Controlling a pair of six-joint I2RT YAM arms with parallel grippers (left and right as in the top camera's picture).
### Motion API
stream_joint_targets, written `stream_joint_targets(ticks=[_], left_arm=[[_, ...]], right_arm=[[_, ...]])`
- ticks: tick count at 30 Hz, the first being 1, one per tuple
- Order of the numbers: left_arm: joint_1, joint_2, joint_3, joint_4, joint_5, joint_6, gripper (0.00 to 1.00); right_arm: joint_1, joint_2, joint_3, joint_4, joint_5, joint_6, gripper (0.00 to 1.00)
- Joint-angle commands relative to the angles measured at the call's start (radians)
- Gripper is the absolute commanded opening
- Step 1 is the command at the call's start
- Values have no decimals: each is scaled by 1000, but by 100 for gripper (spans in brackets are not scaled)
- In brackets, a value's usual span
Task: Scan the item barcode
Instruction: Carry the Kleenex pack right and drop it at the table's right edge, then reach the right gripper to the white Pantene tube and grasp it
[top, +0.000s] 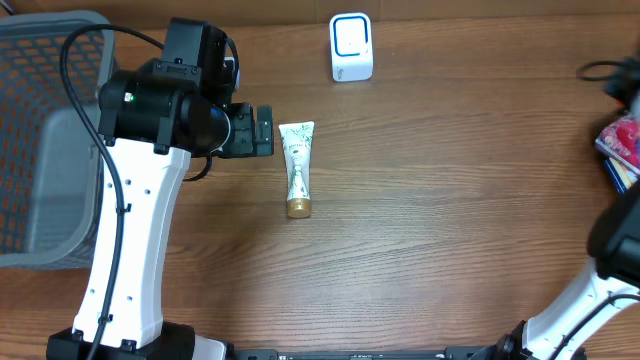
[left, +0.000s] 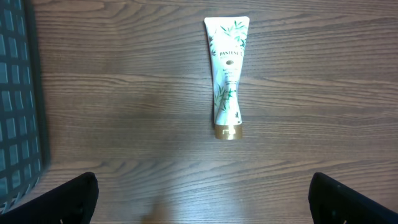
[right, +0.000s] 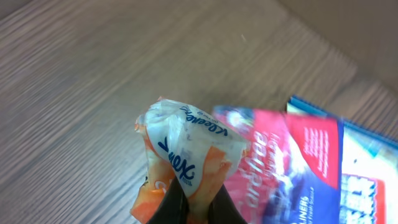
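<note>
We see the left tool (top: 262, 130) released, its jaws spread wide. In the left wrist view its two dark fingertips (left: 78, 199) sit at the bottom corners, with bare wood of the desk (top: 450, 200) between them. The Pantene tube (top: 297, 168) lies flat on the desk just to the right of that tool in the overhead view. It is close to the tool but not touching it.

The tube's white face with the green leaf print is turned up. Its flat crimped end points toward the far edge of the desk, and its gold cap (top: 298, 208) points toward the near edge. From the left wrist camera the tube lies ahead of the open fingers, apart from both, a little right of centre.

The white scanner (top: 351, 47) with its blue-rimmed window stands upright near the far edge, beyond the tube and slightly to its right, well apart from it. A grey mesh basket (top: 40, 120) takes up the left end of the desk, beside the left arm.

The right tool (right: 189, 206) is clenched on a Kleenex tissue pack (right: 186, 149). The crumpled orange-and-white wrapper rises out of the dark pinched fingers. Just behind it lies a red package (right: 298, 168), which overlaps a blue-edged package (right: 367, 180) at the right end of the desk.
</note>
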Motion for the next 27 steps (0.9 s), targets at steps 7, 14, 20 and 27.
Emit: stream_joint_targets(ticks=[7, 14, 20, 27], left_arm=[[4, 1, 0, 1, -12, -14, 100], [4, 1, 0, 2, -12, -14, 100], [4, 1, 0, 1, -12, -14, 100], [4, 1, 0, 1, -12, -14, 100]], right_arm=[[-109, -13, 2, -56, -436, 123, 38], [-103, -34, 3, -113, -442, 123, 49], [-85, -151, 4, -172, -877, 111, 65], [156, -159, -5, -353, -1096, -14, 74]])
